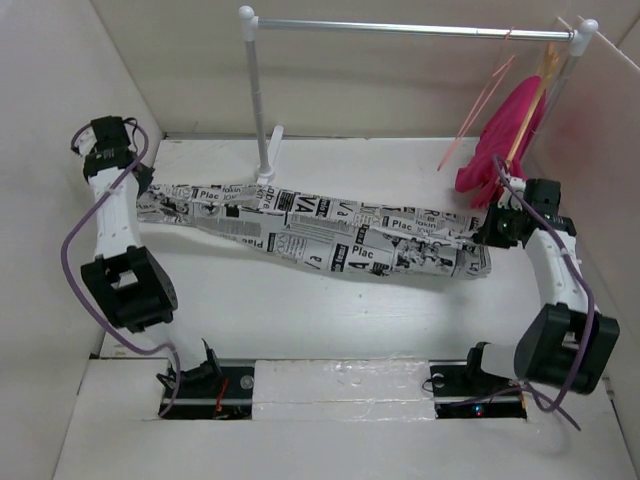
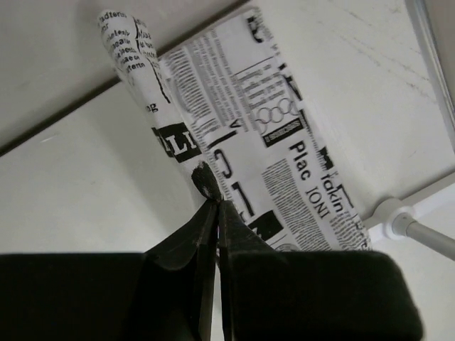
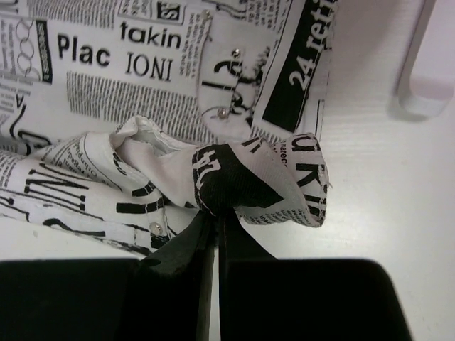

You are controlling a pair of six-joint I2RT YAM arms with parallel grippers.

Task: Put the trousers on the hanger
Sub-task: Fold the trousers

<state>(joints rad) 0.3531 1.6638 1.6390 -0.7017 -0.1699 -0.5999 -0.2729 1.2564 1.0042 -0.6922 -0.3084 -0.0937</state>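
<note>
The newspaper-print trousers (image 1: 320, 232) lie stretched across the table from left to right. My left gripper (image 1: 143, 190) is shut on their left end, where the cloth (image 2: 234, 135) pinches into my fingertips (image 2: 213, 202). My right gripper (image 1: 492, 235) is shut on a bunched fold at the waist end (image 3: 242, 177), with snaps showing beside it. The thin salmon-pink hanger (image 1: 480, 100) hangs from the rail (image 1: 415, 29) at the back right, well above and behind my right gripper.
A magenta garment (image 1: 505, 140) on a pale wooden hanger hangs from the same rail beside the wire hanger. The rack's left post (image 1: 260, 100) and foot (image 1: 268, 172) stand just behind the trousers. Walls close in left, right and behind.
</note>
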